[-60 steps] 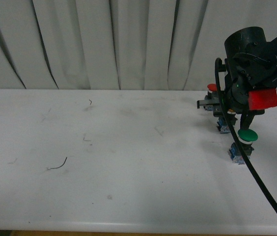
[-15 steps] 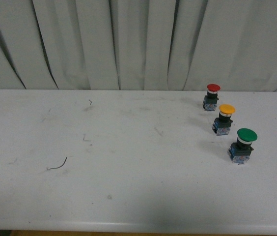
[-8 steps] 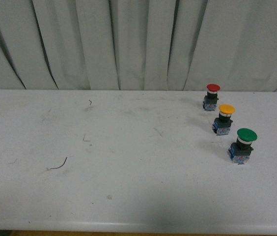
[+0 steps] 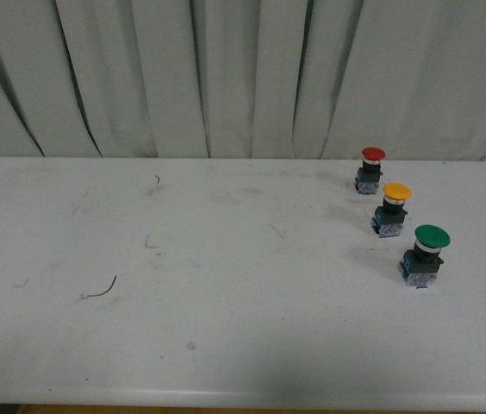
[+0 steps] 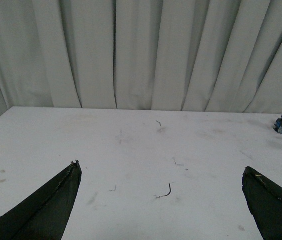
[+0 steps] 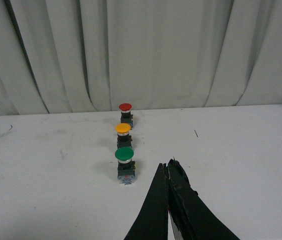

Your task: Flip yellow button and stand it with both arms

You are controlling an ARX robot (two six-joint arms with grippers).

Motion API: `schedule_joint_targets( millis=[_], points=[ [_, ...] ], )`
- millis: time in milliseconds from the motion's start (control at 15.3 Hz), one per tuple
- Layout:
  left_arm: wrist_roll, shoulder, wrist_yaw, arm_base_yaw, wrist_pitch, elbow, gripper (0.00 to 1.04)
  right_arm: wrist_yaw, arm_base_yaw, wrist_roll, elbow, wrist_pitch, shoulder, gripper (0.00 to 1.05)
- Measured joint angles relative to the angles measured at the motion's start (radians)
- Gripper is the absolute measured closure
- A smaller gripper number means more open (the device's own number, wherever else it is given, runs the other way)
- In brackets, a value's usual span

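Two sets of fingers are seen only in the wrist views. The left gripper has its fingers spread wide apart with nothing between them, while the right gripper has its fingers pressed together at the tips, clenched on nothing. Both are held above bare table, clear of every button.

Moving outward, the yellow button is found standing upright on the white worktop, cap up, blue-grey base down, toward the far right corner. It's the middle one of a short slanted row of three, all standing and none touching. The red button sits just beyond it, nearest the far edge by the curtain, and the larger green button sits just on the near side, a bit closer to the right edge. In the right wrist view the same row is seen to the left of the closed fingertips, green one nearest.

Over on the left half of the worktop a thin curved bit of wire is lying flat, well apart from the buttons, plus some scuffs and smaller scraps.
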Motion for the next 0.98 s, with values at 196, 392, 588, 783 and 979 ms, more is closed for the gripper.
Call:
schedule_joint_targets(
  millis=[196, 392, 588, 783, 979],
  points=[
    [0.0, 0.0, 0.0, 0.0, 0.0, 0.0, 0.07, 0.0, 0.0, -0.002, 0.0, 0.0, 0.0, 0.82],
    [0.0, 0.0, 0.0, 0.0, 0.0, 0.0, 0.07, 0.0, 0.0, -0.002, 0.0, 0.0, 0.0, 0.43],
    [0.0, 0.0, 0.0, 0.0, 0.0, 0.0, 0.07, 0.0, 0.0, -0.002, 0.0, 0.0, 0.0, 0.07],
    [0.0, 0.0, 0.0, 0.0, 0.0, 0.0, 0.07, 0.0, 0.0, -0.002, 0.0, 0.0, 0.0, 0.06],
    [0.0, 0.0, 0.0, 0.0, 0.0, 0.0, 0.07, 0.0, 0.0, -0.002, 0.0, 0.0, 0.0, 0.06]
  ],
)
